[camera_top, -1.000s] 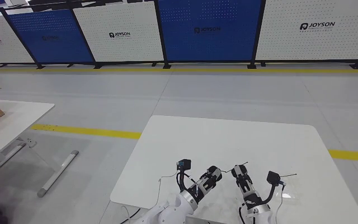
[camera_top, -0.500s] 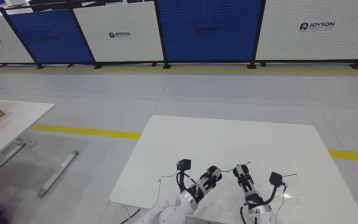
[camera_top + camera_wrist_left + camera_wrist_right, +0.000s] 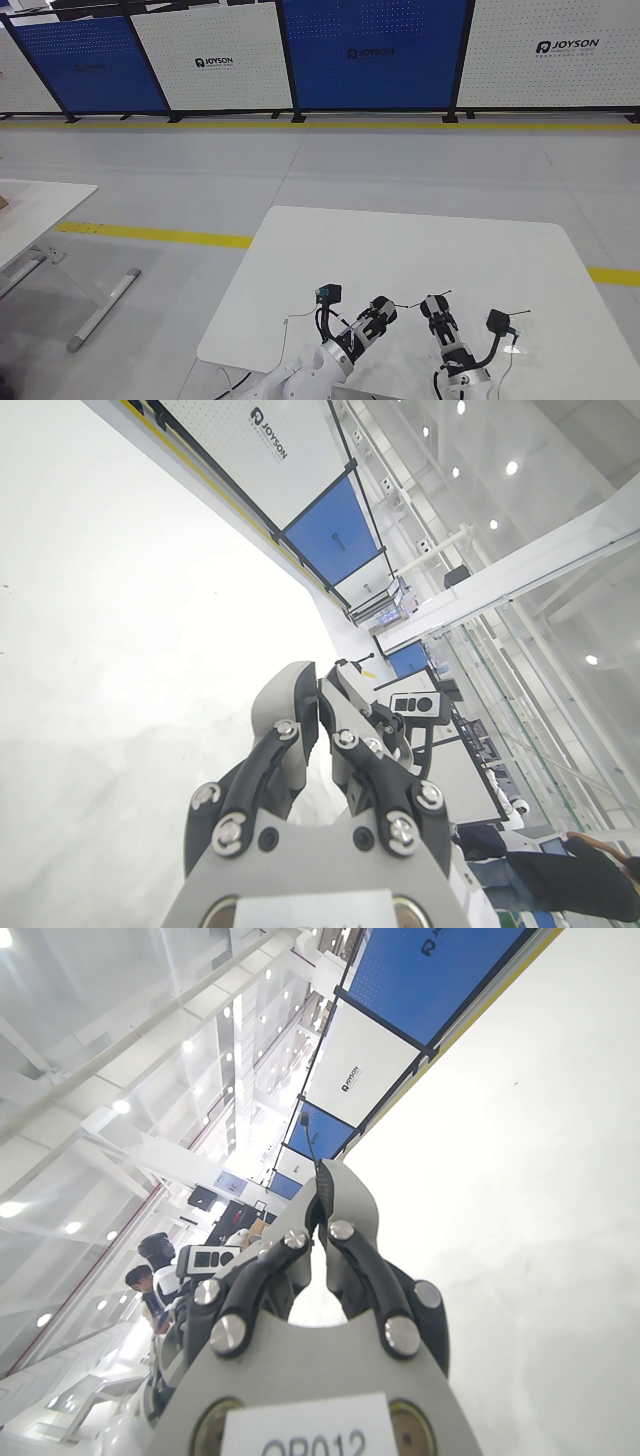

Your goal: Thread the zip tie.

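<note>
Two grippers sit close together by the near edge of the table (image 3: 400, 240) in my top view, tips turned toward each other, with a thin black line up between them. The right gripper (image 3: 320, 1168) has its fingers pressed together on the zip tie (image 3: 310, 1138). A short length stands out past its tips and ends in a small square head, held clear of the table. The left gripper (image 3: 318, 686) has its fingers closed to a hairline slit at the tips, and I can't tell whether any strap is caught in that slit. What the threading turns on, as I judge it, is line-up. The tie's long axis runs roughly across from one gripper to the other, and the head sits just beyond the right gripper's tips. The left gripper is just beside it, so the tail would have to meet the head's slot nearly end-on. From above, the strap is so thin that I lose it where it meets either set of tips. The head's slot is too small to read in the right wrist view, and in the left wrist view that gripper's own fingers hide what lies beyond them.
</note>
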